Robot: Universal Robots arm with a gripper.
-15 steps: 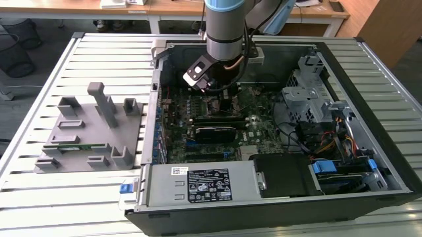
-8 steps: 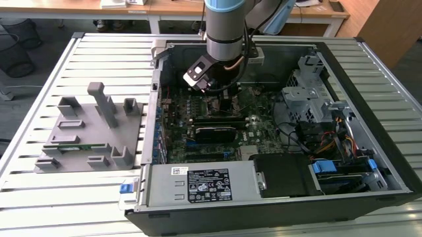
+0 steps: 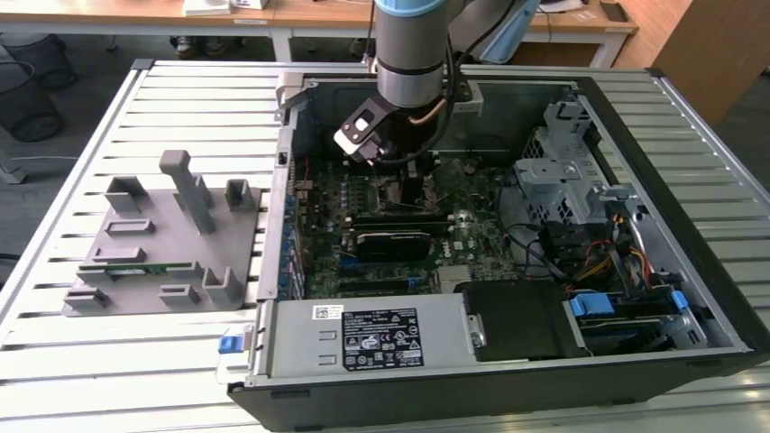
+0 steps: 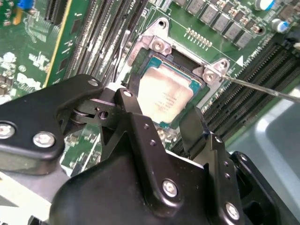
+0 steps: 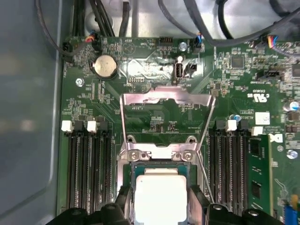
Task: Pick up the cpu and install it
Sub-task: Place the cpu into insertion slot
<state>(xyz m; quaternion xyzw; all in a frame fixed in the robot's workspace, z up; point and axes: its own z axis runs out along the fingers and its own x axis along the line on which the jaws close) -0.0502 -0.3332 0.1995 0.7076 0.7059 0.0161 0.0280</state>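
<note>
1. Gripper (image 4: 159,110): its fingers (image 4: 129,101) flank the cpu (image 4: 164,96), fully open.
2. The silver-topped cpu lies flat in the socket (image 5: 157,154) on the motherboard (image 5: 154,122).
3. Beyond it, the hinged metal frame (image 5: 166,97) stands open.

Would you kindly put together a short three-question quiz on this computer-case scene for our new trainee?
1. Fill in: in the exterior view, the grey fixture stands on the view's ____ of the computer case.
2. True or false: the cpu lies on the grey fixture.
3. The hinged metal frame is: A) closed over the cpu; B) swung open; C) missing.

Key: 1 left; 2 false, it is at the socket, beneath the claw; 3 B.
</note>
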